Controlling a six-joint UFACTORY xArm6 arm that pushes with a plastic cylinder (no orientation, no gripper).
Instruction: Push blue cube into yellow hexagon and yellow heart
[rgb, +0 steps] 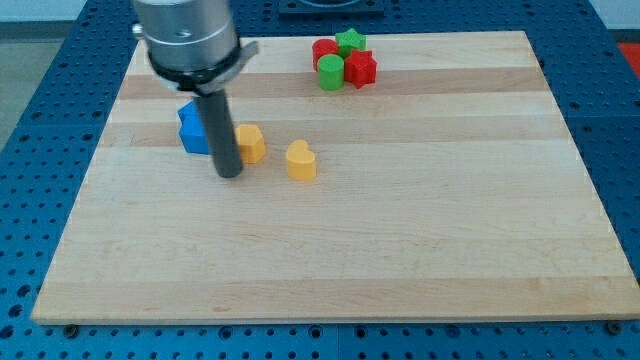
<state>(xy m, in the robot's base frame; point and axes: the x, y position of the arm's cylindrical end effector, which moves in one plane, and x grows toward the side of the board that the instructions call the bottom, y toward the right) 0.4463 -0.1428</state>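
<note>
Standing on the wooden board (400, 250), the robot's dark rod comes straight down, and its tip (229, 176) rests just below the gap between two blocks. The rod has no jaws, so there is nothing to spread or pinch; it is only a stick that pushes. The blue cube (192, 130) sits just to the view's left of the rod, partly hidden behind it. The yellow hexagon (251, 143) sits just to the view's right of the rod, very close or touching. The yellow heart (300, 160) lies a little farther to the right, apart from the hexagon.

The tip is on the wrong side for the push. It likely needs to go around to the left of the blue cube first. If it moves right from here, it could knock the hexagon away. If it pushes the cube off its middle, the cube could spin and slide past.

A bunch of red and green blocks (344, 61) sits far away near the view's top.
</note>
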